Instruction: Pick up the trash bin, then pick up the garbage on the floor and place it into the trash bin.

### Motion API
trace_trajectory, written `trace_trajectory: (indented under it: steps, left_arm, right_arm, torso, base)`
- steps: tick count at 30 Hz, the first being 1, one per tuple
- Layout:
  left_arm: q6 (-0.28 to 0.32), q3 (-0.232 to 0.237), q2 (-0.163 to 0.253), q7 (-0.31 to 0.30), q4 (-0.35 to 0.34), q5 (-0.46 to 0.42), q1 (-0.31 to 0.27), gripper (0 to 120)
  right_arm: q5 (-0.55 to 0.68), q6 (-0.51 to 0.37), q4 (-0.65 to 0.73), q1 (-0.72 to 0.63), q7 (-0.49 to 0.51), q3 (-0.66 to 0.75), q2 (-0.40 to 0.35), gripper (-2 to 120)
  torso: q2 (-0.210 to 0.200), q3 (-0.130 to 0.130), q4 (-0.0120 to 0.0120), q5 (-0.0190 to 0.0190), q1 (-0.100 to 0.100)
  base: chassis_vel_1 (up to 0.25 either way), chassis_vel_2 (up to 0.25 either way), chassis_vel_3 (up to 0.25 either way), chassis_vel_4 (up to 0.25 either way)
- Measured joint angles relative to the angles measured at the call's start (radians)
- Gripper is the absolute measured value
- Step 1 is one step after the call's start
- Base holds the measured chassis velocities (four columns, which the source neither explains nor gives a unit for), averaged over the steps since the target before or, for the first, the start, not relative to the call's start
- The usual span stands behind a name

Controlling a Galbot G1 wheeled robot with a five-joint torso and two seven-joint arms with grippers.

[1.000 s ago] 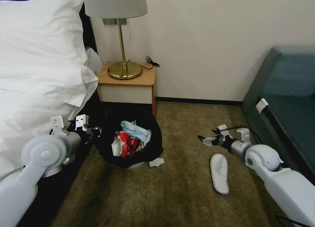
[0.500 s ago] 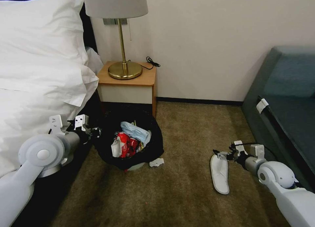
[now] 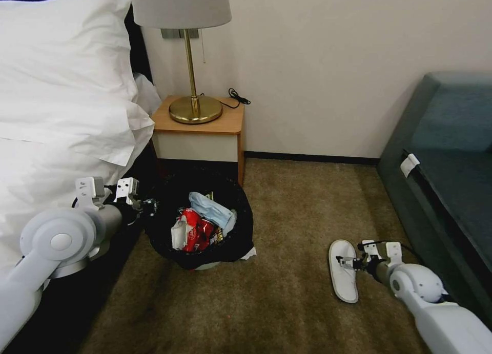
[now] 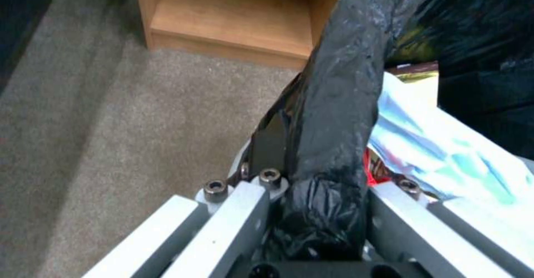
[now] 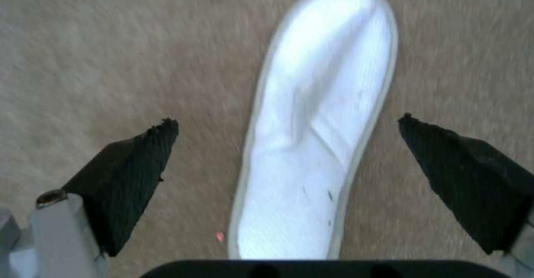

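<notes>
A two-armed robot is working on a bedroom carpet (image 3: 287,297) between a white-sheeted bed (image 3: 56,113) and a dark teal sofa (image 3: 451,154). Its left gripper (image 3: 149,207) is clamping its fingers on the black-bagged rim of the trash bin (image 3: 205,251) — the left wrist view is showing the crinkled plastic (image 4: 333,115) pinched between the two metal fingers (image 4: 233,223). The bin is sitting in front of a wooden nightstand (image 3: 202,128) carrying a brass lamp (image 3: 192,87), and it is holding red cans and wrappers (image 3: 197,231), white tissue and a pale blue mask (image 3: 212,208). A scrap of white paper (image 3: 250,253) is peeking out at the bin's base. On the robot's right, the right gripper (image 3: 344,263) is hovering low over a white slipper (image 3: 342,269) — its dark fingertips (image 5: 133,161) are spread wide apart, one on either side of the slipper (image 5: 317,136), not touching it.
</notes>
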Motion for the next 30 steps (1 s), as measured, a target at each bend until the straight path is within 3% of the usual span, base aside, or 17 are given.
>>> trace_trajectory:
  steps: [20, 30]
  left_arm:
    - [0.000, 0.003, 0.058, -0.005, -0.032, -0.039, 0.011, 3]
    - [0.000, -0.012, 0.068, -0.007, -0.036, -0.050, 0.015, 3]
  right_arm:
    - [-0.174, 0.023, -0.181, 0.088, 0.025, 0.010, 0.217, 100]
    - [-0.166, -0.012, -0.158, 0.111, 0.061, 0.022, 0.193, 100]
  torso:
    - [0.000, 0.000, 0.0000, 0.0002, 0.000]
    - [0.000, 0.000, 0.0000, -0.0001, 0.000]
  base:
    - [0.000, 0.000, 0.000, 0.000]
    - [0.000, 0.000, 0.000, 0.000]
